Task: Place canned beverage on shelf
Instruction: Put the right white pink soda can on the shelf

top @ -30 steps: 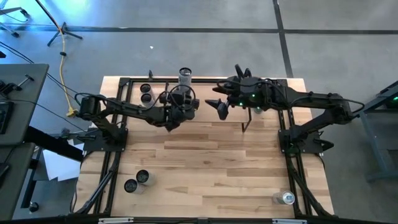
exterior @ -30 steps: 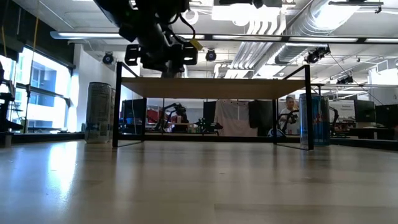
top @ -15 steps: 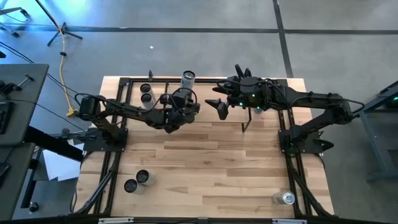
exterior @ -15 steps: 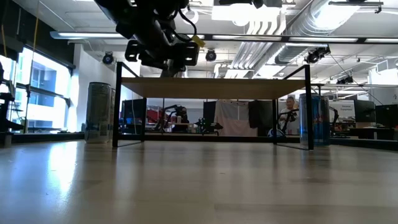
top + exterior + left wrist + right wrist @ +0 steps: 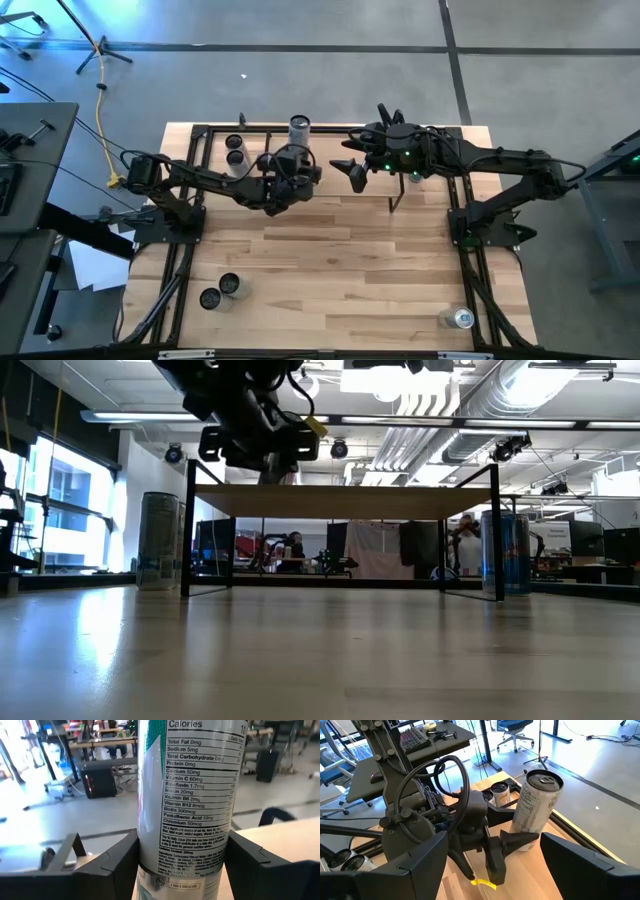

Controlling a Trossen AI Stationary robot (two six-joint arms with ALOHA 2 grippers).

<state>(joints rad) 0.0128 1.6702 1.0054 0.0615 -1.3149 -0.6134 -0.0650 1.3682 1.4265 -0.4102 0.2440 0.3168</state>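
A tall silver can [image 5: 299, 128] with a nutrition label [image 5: 185, 795] stands upright on its base on the far edge of the shelf [image 5: 345, 502], a light wood top on thin black legs. My left gripper [image 5: 296, 152] reaches level toward the far edge. It is open, with one finger on each side of the can's lower body [image 5: 527, 837]. My right gripper [image 5: 350, 172] hangs open above the shelf's right half, holding nothing and pointing toward the can. My left gripper's fingers [image 5: 117, 867] stand close against the two sides of the can's lower body [image 5: 150, 865], coming level from the near side. I cannot tell whether they touch it. The can stands upright on the shelf top.
Two more cans [image 5: 235, 150] stand on the table left of the shelf. Two cans [image 5: 220, 290] stand on the table at the near left and one [image 5: 461, 318] at the near right. Black rail frames [image 5: 170, 280] run along both table sides. People sit far behind the table.
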